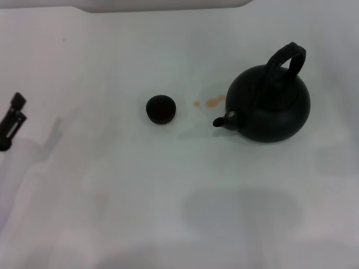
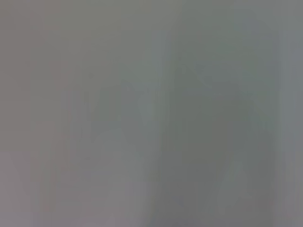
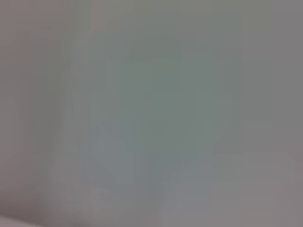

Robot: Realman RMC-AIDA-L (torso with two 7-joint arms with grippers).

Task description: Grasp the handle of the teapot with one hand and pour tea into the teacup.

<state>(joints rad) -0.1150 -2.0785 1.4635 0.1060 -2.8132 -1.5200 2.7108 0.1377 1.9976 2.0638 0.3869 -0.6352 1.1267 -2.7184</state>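
Note:
In the head view the round matte black teapot [image 1: 270,106] stands upright on the white table at the right, its short spout [image 1: 221,120] pointing left toward the teacup. Its arched black handle [image 1: 288,56] rises over the far side of the pot. The small black teacup [image 1: 161,109] sits left of the pot, a short gap from the spout. My left gripper [image 1: 12,120] shows at the far left edge, well away from both. The right gripper is out of view. Both wrist views show only a blank grey surface.
A small brownish stain [image 1: 212,102] marks the white table [image 1: 168,196] between cup and pot. A faint shadow lies on the table in front of the teapot. A pale raised edge [image 1: 162,5] runs along the far side.

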